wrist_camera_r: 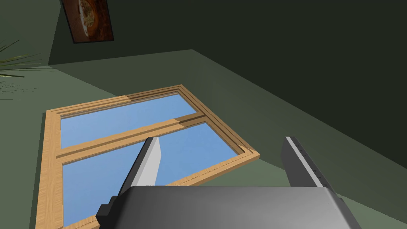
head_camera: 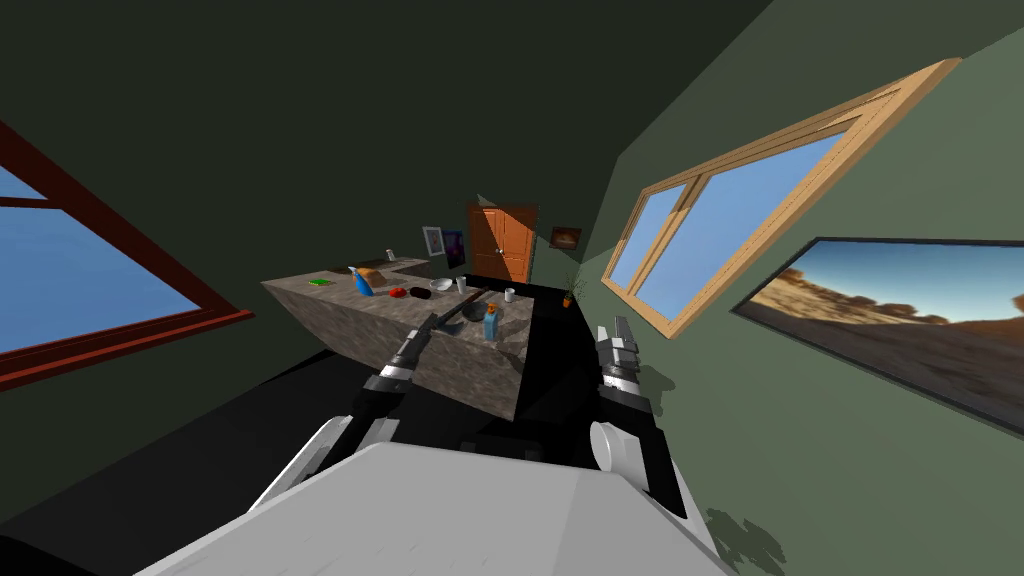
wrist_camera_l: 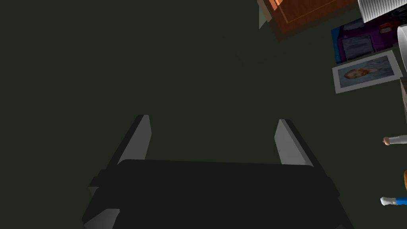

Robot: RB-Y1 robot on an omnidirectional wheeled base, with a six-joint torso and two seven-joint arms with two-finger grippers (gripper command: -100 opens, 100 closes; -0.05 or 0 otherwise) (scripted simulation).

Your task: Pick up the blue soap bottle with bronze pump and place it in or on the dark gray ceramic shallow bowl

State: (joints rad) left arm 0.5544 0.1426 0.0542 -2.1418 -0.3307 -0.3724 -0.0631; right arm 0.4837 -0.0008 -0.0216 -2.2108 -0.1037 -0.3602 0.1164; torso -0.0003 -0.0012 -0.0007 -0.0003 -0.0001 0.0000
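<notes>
Reach phase, I'd say, nothing grabbed yet. The blue soap bottle [head_camera: 490, 324] stands upright near the stone counter's [head_camera: 340, 318] near right corner, with the dark grey bowl [head_camera: 470, 313] just beside it, further in from the right edge. The left gripper [wrist_camera_l: 212, 118] is out over the counter close to the bowl, fingers spread and empty, pointing at the dark wall rather than the bottle. The right gripper [wrist_camera_r: 221, 138] is raised off past the counter's right edge, also spread and empty. Next move probably needs the left hand tilted down and swung toward the bottle, so the fingers straddle its body below the pump.
</notes>
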